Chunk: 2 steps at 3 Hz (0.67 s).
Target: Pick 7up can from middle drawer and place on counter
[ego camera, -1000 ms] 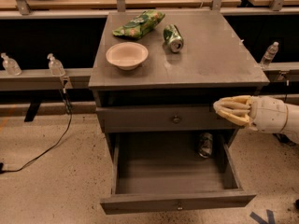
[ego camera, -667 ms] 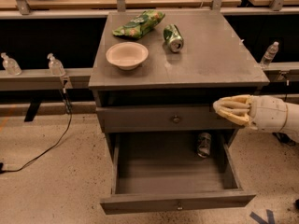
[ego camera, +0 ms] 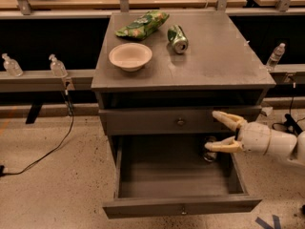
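Gripper: We see the cream two-finger gripper (ego camera: 211, 131) reaching in from the right, level with the closed grey upper drawer front (ego camera: 152, 121). Its jaws stand wide apart, one above the other, and hold nothing.
7up can: The small silver-and-green 7up can (ego camera: 210, 156) sits at the drawer's back right corner, just behind the lower finger and partly hidden by it.
Middle drawer: The wide, shallow dark-grey middle drawer (ego camera: 143, 205) is pulled right out, which we judge frees the can from the front. The right wall and the upper drawer's underside hem it in.
Bench: The matte grey bench (ego camera: 224, 56) topping the cabinet carries a pale round bowl (ego camera: 130, 56), a crumpled green snack bag (ego camera: 143, 25) and a dark green can (ego camera: 178, 38) on its side. Its front right shows bare room, our pick for the set-down.
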Each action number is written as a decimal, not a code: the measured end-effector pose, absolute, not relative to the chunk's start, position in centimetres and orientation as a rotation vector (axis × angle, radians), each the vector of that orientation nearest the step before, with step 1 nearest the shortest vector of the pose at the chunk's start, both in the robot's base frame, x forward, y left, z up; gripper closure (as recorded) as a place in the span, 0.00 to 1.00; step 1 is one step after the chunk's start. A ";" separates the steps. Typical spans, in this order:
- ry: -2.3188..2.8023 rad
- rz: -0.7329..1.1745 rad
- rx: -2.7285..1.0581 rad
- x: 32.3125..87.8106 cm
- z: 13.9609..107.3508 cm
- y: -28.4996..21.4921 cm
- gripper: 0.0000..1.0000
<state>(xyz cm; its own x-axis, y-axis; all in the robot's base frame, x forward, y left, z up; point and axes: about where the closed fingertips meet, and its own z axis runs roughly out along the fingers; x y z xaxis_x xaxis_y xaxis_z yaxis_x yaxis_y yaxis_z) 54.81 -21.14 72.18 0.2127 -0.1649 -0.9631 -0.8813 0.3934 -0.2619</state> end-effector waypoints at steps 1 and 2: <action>1.418 0.673 -0.994 54.4 64.7 -18.6 0.00; 1.525 0.632 -0.894 54.5 59.2 -17.8 0.00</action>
